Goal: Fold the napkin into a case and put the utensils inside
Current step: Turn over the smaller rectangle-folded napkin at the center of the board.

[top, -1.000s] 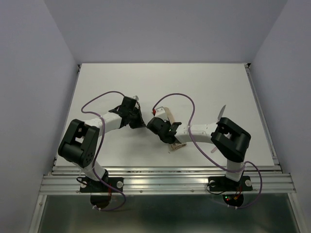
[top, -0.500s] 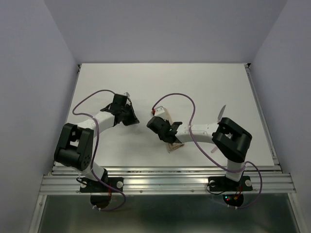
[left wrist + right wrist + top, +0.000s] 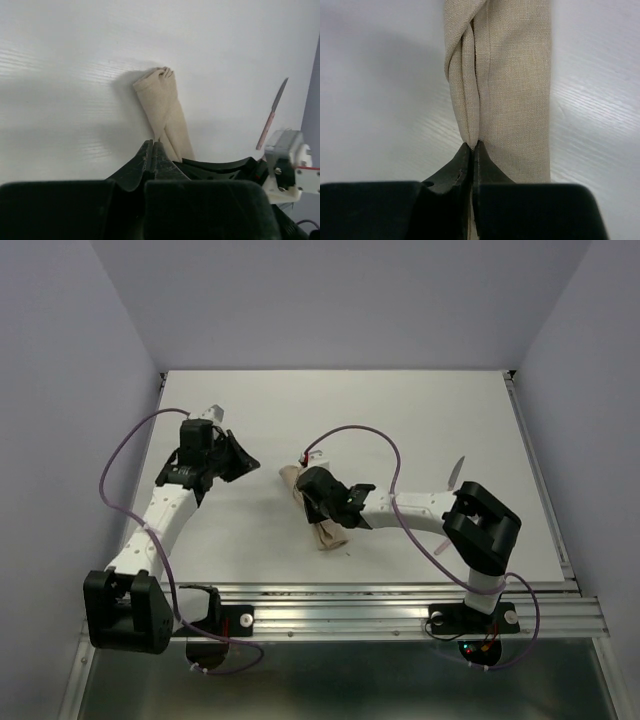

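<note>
Pinching a thin ridge of the napkin (image 3: pixel 515 100), folded narrow on the tabletop (image 3: pixel 400 410), the right end effector (image 3: pixel 471 149) could drag its layers apart or lose so slight a hold; farther off, the left end effector (image 3: pixel 152 147) is shut, empty, one utensil (image 3: pixel 272 117) well apart.

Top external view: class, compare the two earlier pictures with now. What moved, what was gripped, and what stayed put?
The left claw swung away to the left, still shut and empty. The right claw closed on the napkin and pulled it leftward, turning it. The knife on the right stayed put.
</note>
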Robot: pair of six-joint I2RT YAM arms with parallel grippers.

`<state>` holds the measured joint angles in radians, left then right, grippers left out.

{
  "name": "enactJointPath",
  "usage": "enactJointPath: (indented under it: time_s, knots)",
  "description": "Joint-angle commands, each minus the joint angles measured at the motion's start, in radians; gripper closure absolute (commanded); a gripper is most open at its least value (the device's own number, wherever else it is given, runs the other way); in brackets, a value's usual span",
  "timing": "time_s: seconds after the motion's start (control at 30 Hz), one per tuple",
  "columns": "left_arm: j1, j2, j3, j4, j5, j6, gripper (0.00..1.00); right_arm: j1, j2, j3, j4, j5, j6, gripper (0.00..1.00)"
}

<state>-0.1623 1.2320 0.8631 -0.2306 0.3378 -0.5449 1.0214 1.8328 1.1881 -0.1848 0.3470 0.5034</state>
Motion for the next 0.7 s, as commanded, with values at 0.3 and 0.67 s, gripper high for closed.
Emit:
enactJointPath:
  time_s: [0.3, 0.67]
  knots:
    - [0.069, -0.149, 0.123, -0.11, 0.079, 0.082, 1.0, -0.072, -0.127, -0.079, 0.404, -0.414, 0.112, 0.99]
    - [0.069, -0.118, 0.045, -0.056, 0.124, 0.069, 1.0, -0.277, -0.035, -0.297, 0.804, -0.832, 0.28, 0.99]
